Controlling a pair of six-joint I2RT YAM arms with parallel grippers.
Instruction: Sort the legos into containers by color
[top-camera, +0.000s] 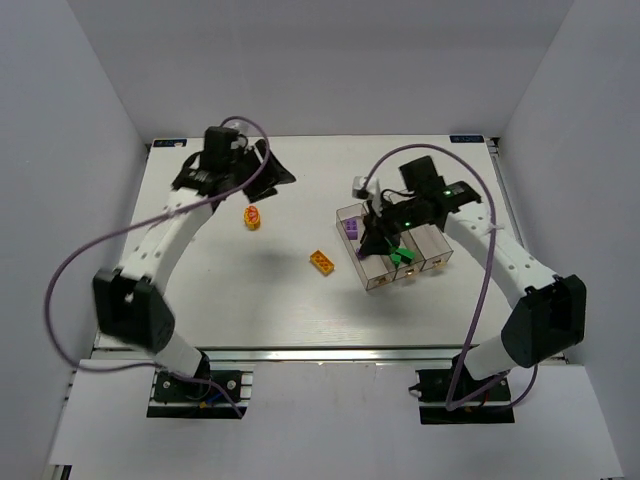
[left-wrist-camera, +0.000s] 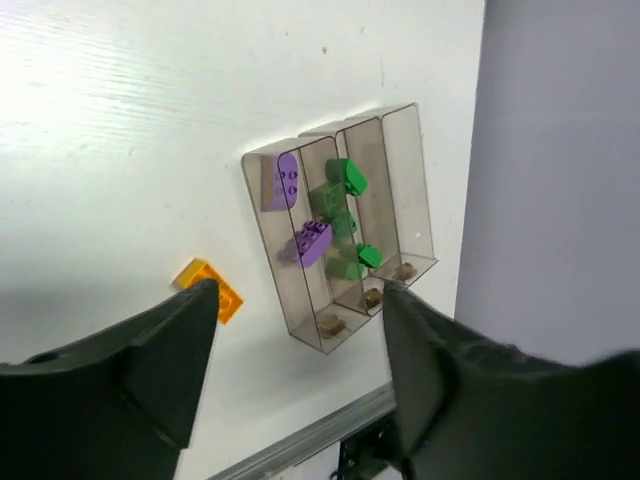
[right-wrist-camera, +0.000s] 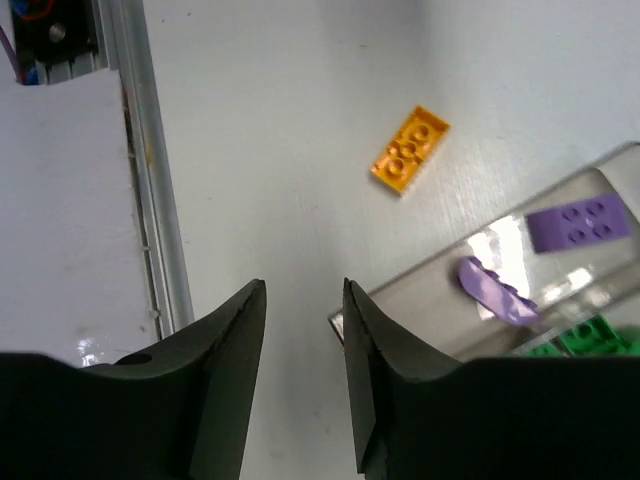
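Hovering above the containers (left-wrist-camera: 410, 200), the right hand (right-wrist-camera: 303, 290) has its jaws slightly parted on nothing. Purple legos (left-wrist-camera: 305, 240) sit in one bin (left-wrist-camera: 268, 215), green legos (left-wrist-camera: 345, 180) in the next. Orange legos (top-camera: 322, 261) lie on the counter (top-camera: 250, 300) left of the containers, the spread, unladen left hand (left-wrist-camera: 298, 295) beyond.

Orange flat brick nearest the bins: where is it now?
Top view: the orange flat brick lies on the table, left of the bins and right of the yellow brick.
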